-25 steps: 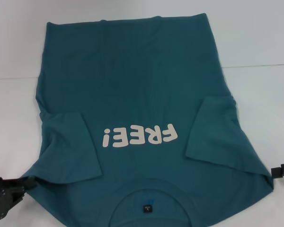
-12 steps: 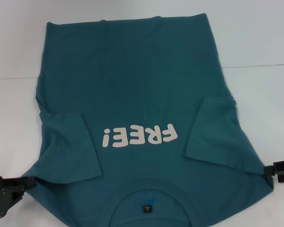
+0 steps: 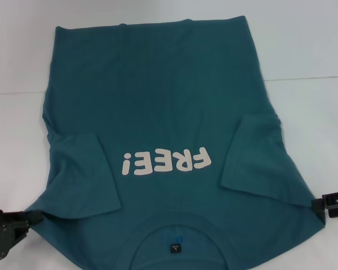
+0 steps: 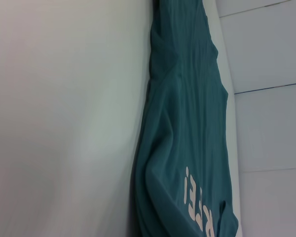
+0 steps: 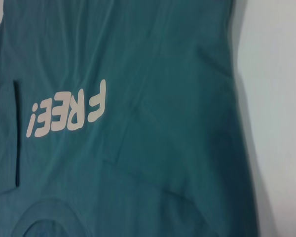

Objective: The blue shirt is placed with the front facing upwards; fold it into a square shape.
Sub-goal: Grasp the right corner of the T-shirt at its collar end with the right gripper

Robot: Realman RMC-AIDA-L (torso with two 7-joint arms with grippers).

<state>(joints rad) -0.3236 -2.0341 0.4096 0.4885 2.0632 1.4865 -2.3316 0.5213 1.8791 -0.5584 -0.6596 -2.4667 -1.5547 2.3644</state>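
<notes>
Blue shirt point(image 3: 169, 107) spread front-up on the white table point(image 3: 310, 50), collar and black neck label point(image 3: 174, 247) nearest the robot, both sleeves folded inward over the body, white "FREE!" lettering point(image 3: 164, 161) reading upside down from the head view. Left gripper point(image 3: 14, 224) at the shirt's near left shoulder corner, touching the cloth — jaw opening not discernible. Right gripper point(image 3: 322, 205) at the near right shoulder edge — grip likewise impossible to tell.

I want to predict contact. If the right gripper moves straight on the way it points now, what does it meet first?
Probably the blue shirt: the right gripper points inward at the shoulder edge, seemingly touching it already, though depth is unclear.
</notes>
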